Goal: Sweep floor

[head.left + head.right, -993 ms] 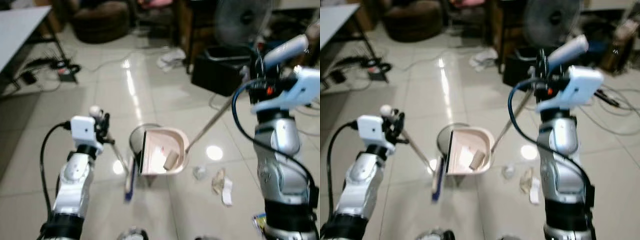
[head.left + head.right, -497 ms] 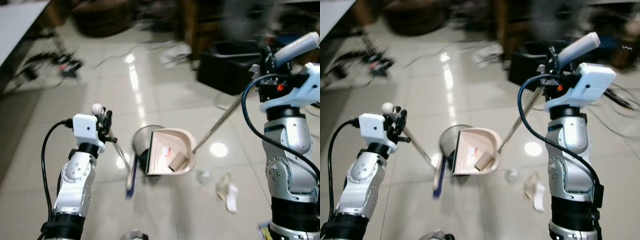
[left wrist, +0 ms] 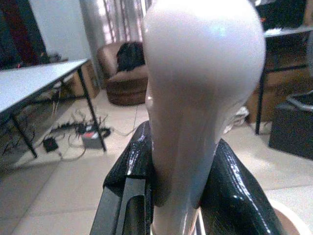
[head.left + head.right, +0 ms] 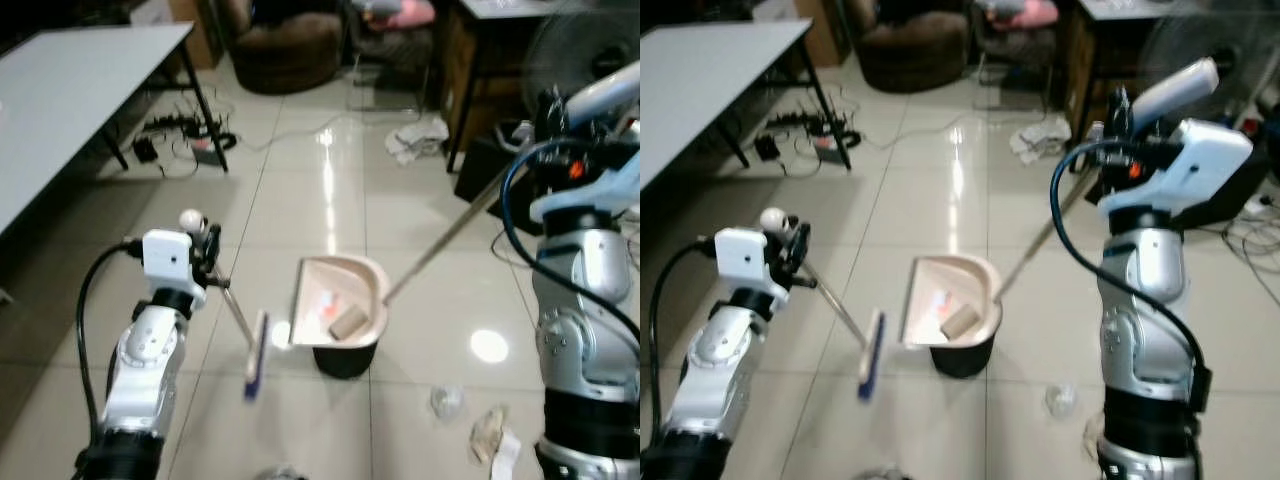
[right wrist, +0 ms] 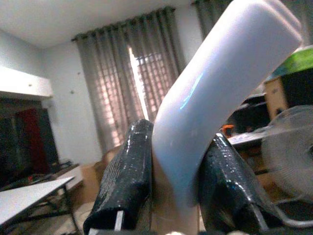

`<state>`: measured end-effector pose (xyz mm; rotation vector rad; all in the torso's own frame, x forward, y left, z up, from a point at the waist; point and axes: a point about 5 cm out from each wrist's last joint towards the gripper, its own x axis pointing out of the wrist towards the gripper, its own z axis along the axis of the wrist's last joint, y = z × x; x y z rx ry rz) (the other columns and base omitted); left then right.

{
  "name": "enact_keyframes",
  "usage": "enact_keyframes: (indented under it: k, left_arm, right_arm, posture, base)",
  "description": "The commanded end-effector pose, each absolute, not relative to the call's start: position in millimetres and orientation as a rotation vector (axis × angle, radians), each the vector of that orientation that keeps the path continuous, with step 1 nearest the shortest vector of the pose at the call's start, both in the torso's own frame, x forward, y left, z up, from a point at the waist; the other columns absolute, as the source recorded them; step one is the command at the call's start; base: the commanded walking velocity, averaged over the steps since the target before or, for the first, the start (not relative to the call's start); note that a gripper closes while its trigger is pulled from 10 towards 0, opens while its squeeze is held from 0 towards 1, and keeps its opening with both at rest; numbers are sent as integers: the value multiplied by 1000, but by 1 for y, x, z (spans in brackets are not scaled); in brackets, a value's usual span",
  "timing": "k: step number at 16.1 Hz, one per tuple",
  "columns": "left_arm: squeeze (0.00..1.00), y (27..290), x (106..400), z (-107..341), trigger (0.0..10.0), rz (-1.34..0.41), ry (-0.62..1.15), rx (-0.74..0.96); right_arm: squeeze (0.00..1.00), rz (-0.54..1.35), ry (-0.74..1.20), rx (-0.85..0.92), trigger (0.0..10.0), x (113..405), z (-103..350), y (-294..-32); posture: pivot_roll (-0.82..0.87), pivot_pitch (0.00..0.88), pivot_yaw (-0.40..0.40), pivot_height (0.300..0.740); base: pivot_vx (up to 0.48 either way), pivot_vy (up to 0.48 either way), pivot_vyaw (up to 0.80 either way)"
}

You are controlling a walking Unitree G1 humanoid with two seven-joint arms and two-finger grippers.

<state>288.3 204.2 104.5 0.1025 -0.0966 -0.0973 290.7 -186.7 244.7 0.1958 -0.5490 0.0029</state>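
My left gripper (image 4: 792, 243) is clamped on the pale knob of the broom handle (image 4: 830, 297), which slants down to the blue broom head (image 4: 871, 367) on the tiled floor (image 4: 940, 200). The broom head lies just beside the pink dustpan (image 4: 948, 312), which holds a cardboard roll (image 4: 960, 321) over a black bin (image 4: 962, 360). My right gripper (image 4: 1118, 118) grips the dustpan's long handle (image 4: 1035, 245). A crumpled scrap (image 4: 1060, 401) lies near the bin.

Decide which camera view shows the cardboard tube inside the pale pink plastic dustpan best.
The left eye view: the brown cardboard tube lies unobstructed in the pale pink plastic dustpan. The right eye view shows it about as large; both wrist views show handle grips instead.
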Motion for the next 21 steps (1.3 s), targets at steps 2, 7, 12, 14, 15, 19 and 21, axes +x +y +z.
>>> enact_keyframes:
  k: [2, 7, 12, 14, 15, 19, 21]
  left_arm:
    - [0, 203, 290, 111, 10000, -131, -114, 91]
    - [0, 199, 289, 103, 10000, -160, -73, 108]
    - [0, 195, 289, 103, 10000, -188, -65, 113]
    - [0, 195, 289, 103, 10000, -193, -65, 117]
    - [0, 195, 289, 103, 10000, -202, -63, 123]
    - [0, 196, 288, 103, 10000, -209, -61, 126]
    - [0, 195, 288, 103, 10000, -210, -62, 125]
  right_arm:
    - [0, 3, -599, 235, 10000, 287, 255, -189]
    - [0, -32, -597, 260, 10000, 284, 253, -195]
    - [0, -61, -634, 180, 10000, 283, 260, -207]
    - [0, -40, -649, 143, 10000, 285, 262, -206]
    - [0, -23, -657, 125, 10000, 288, 264, -203]
    - [0, 90, -699, -57, 10000, 298, 269, -181]
    - [0, 174, -725, -173, 10000, 302, 270, -162]
  posture:
    - [-1, 41, 99, 740]
    - [-8, 47, 103, 740]
    - [-11, 63, 121, 740]
    - [-10, 64, 124, 740]
    - [-5, 70, 127, 740]
    - [0, 58, 124, 740]
    - [-1, 51, 122, 740]
  base:
    - [142, 0, 0]
    - [0, 0, 0]
    - [0, 0, 0]
    - [0, 0, 0]
    - [0, 0, 0]
    - [0, 0, 0]
    - [0, 0, 0]
